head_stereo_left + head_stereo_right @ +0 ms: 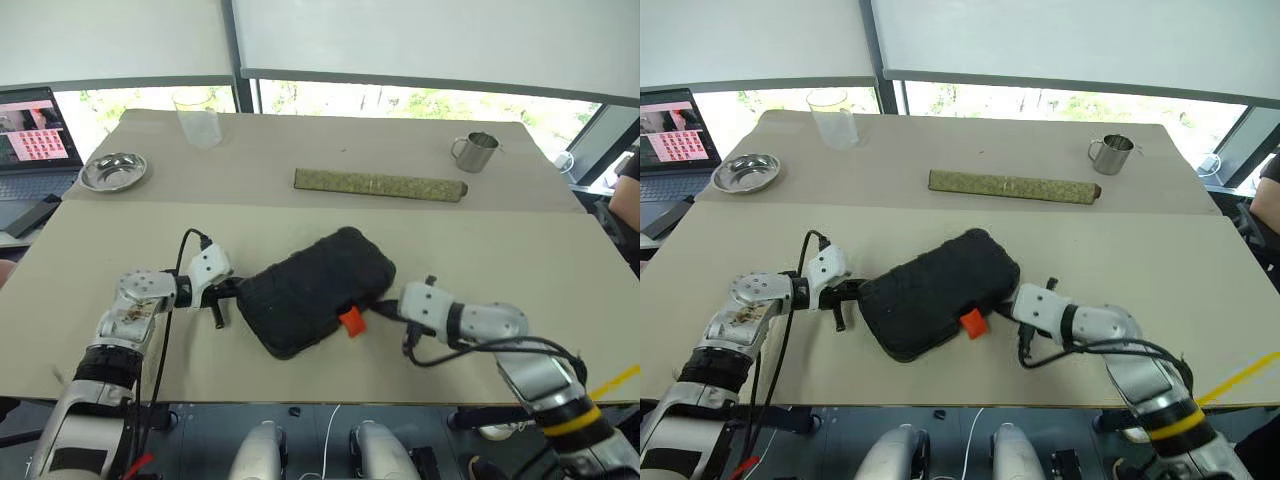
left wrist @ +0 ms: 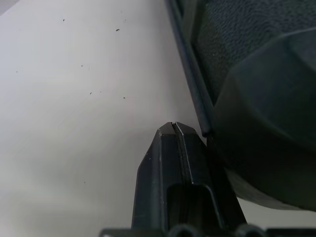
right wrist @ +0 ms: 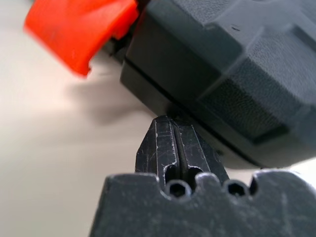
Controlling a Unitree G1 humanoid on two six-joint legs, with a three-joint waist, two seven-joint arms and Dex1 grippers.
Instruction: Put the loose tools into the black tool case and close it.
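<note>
Black tool case (image 1: 315, 290), frame centre: lid down, textured shell, orange latch (image 1: 351, 321) sticking out. Left gripper (image 1: 228, 293) and right gripper (image 1: 392, 307) flank it, jaws closed, empty.

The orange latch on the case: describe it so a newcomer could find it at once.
On the beige table, a black tool case lies closed and slantwise at the near centre, between the two grippers. On its near long edge, towards the right gripper, sits the orange latch, the only bright orange thing there.

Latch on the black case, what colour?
Orange. The latch shows best in the right wrist view, on the black tool case.
</note>
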